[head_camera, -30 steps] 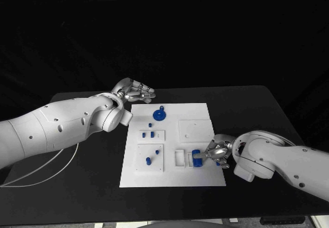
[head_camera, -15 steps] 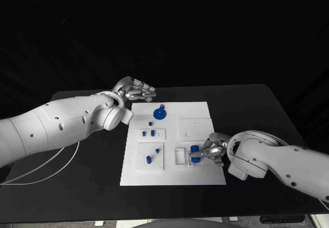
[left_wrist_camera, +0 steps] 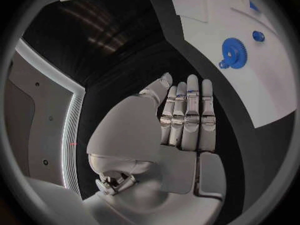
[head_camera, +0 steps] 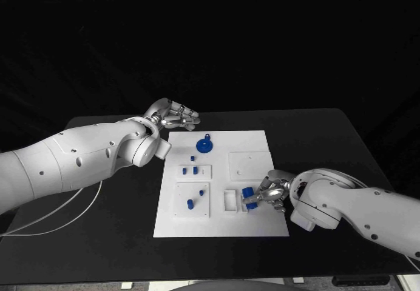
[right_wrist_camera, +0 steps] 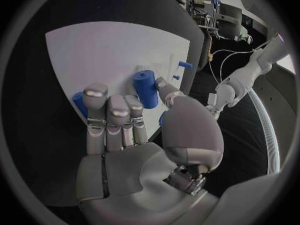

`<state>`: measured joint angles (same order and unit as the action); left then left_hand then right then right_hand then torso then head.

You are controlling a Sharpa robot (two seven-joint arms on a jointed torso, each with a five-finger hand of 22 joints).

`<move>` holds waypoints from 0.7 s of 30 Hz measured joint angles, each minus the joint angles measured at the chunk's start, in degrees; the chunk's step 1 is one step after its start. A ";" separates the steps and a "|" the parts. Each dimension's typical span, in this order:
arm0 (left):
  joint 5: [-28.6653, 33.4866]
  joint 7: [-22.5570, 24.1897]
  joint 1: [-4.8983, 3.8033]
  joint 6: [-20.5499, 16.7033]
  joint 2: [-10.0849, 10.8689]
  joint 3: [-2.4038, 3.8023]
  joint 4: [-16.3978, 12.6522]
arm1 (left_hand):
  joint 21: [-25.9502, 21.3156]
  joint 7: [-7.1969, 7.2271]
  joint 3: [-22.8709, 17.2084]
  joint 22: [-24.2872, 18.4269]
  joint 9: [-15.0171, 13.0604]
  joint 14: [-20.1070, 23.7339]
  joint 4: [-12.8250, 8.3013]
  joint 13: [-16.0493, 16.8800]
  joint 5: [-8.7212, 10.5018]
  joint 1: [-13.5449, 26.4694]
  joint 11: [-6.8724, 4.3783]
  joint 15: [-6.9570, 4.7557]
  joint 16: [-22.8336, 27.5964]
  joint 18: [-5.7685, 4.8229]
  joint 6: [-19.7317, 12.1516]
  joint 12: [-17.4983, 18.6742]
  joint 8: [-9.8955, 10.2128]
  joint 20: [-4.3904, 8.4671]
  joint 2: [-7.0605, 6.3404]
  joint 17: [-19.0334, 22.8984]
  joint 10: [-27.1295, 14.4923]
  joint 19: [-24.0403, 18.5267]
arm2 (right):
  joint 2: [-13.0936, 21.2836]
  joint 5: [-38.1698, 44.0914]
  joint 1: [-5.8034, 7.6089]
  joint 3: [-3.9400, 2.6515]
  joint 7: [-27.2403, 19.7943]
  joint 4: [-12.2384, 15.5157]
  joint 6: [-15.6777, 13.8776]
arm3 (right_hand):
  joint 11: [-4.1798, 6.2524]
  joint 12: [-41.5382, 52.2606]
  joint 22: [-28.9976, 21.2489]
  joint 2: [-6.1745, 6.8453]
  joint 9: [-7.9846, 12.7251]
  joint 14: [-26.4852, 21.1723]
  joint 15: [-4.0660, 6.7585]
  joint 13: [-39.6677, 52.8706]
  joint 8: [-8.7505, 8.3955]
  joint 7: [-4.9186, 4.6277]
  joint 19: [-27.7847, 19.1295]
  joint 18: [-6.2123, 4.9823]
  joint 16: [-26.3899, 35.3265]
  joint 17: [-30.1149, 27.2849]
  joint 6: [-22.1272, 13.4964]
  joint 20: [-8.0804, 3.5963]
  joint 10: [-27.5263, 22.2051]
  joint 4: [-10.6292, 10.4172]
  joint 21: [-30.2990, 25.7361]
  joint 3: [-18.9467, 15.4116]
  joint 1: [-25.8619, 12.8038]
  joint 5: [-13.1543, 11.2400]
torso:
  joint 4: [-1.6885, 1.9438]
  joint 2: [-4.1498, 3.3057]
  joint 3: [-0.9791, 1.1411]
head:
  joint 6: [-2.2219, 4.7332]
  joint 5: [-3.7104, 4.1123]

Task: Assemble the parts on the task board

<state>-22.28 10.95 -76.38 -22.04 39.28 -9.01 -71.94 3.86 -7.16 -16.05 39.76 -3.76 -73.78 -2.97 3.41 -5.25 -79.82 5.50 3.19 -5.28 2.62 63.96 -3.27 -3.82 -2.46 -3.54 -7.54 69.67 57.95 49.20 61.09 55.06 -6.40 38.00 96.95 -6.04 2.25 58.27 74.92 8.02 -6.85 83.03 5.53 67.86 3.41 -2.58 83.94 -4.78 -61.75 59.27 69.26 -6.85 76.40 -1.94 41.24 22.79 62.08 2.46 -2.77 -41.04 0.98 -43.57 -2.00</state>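
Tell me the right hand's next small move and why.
Probably lower the blue cylinder the last bit toward the white holder on the task board. The right hand holds the cylinder in its fingers just beside that holder, while the left hand hangs off the board's far corner, holding nothing.

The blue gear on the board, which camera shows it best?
The left wrist view: the blue gear lies large and unobstructed on the task board. The head view shows it small, near the left hand.
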 measured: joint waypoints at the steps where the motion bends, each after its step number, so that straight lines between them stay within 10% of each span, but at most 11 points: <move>1: 0.00 -0.02 0.00 0.00 0.01 0.00 0.00 | 0.00 0.00 0.00 0.00 0.00 0.00 0.00 0.00 0.00 0.00 0.00 0.00 0.00 0.00 0.00 0.00 0.00 0.00 0.00 0.00 0.00 0.00 | 0.05 -0.12 -0.02 0.04 0.00 0.08 -0.29 | 0.00 0.00 0.00 -0.34 0.00 0.00 0.00 0.00 -0.01 0.08 0.00 0.00 0.13 -0.08 0.17 0.00 0.01 0.24 0.00 -0.24 -0.34 0.21 | -0.01 -0.01 0.00 | 0.01 -0.03; 21: 0.00 -0.21 0.00 0.05 0.11 -0.01 -0.01 | 0.00 0.00 0.00 0.01 0.00 0.00 0.00 0.00 -0.24 0.00 0.00 0.00 0.00 0.00 0.00 0.00 0.00 0.00 0.00 0.01 0.00 0.00 | 1.92 -3.26 0.43 -0.04 0.82 4.69 -3.64 | 0.21 0.30 -0.01 -2.11 0.92 -0.04 -0.04 0.11 -0.15 0.42 0.00 0.86 -0.11 -0.22 1.30 0.00 0.33 3.71 0.23 0.88 -2.11 0.43 | -0.05 -0.05 -0.04 | -0.21 -0.68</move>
<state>-22.27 10.74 -76.38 -22.00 39.39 -9.02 -71.95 3.86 -7.16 -16.05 39.77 -3.76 -73.78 -2.97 3.41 -5.49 -79.82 5.49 3.19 -5.28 2.63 63.96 -3.27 -3.82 -2.46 -3.54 -7.53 69.67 57.95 51.12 57.83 55.49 -6.45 38.81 101.64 -9.67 2.46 58.57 74.91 5.92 -5.93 82.98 5.49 67.97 3.26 -2.17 83.94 -3.93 -61.86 59.05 70.56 -6.85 76.73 1.77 41.48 23.67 59.97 2.89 -2.82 -41.09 0.94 -43.78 -2.68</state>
